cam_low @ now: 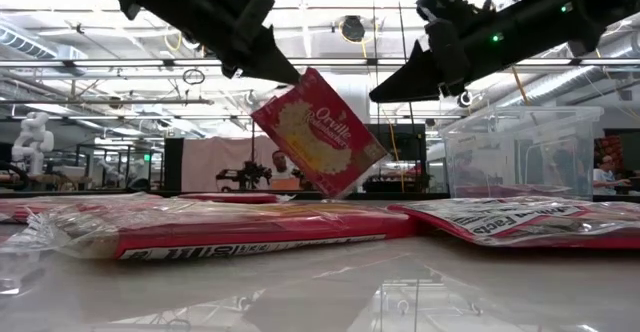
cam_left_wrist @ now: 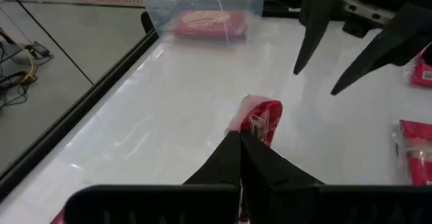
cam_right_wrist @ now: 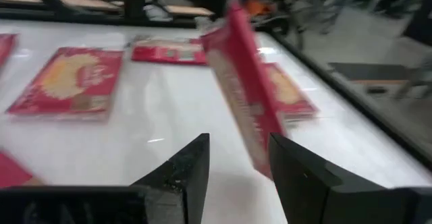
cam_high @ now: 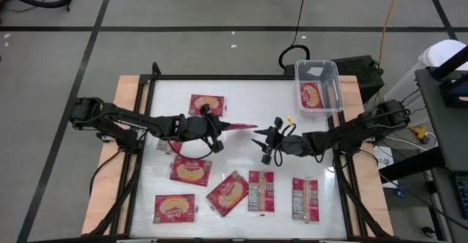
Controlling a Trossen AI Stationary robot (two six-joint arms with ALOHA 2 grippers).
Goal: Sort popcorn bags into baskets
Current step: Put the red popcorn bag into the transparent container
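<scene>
My left gripper (cam_high: pixel 221 126) is shut on a red popcorn bag (cam_low: pixel 320 132) and holds it in the air over the middle of the table. My right gripper (cam_high: pixel 262 142) stands open just right of the bag. Its fingers (cam_left_wrist: pixel 317 28) are close to the bag's free end (cam_high: pixel 252 126) but apart from it. The clear basket (cam_high: pixel 330 73) sits at the table's far right corner with one bag (cam_high: pixel 312 96) flat on its floor. Several more bags lie flat on the table, among them one at the far left (cam_high: pixel 207 105) and a row along the near edge (cam_high: pixel 261 190). My left gripper pinches the bag at its upper corner (cam_left_wrist: pixel 256 124) between its two fingers. The fingers come from the table's left and slant down. The bag hangs tilted below them, corner down, clear of the table, with its popcorn picture toward the near edge (cam_low: pixel 312 124).
Bags lie at the near left (cam_high: pixel 174 208), left of centre (cam_high: pixel 191 171) and near right (cam_high: pixel 306 199). A black frame (cam_high: pixel 219 77) runs round the white tabletop. Bare tabletop lies between the held bag and the basket.
</scene>
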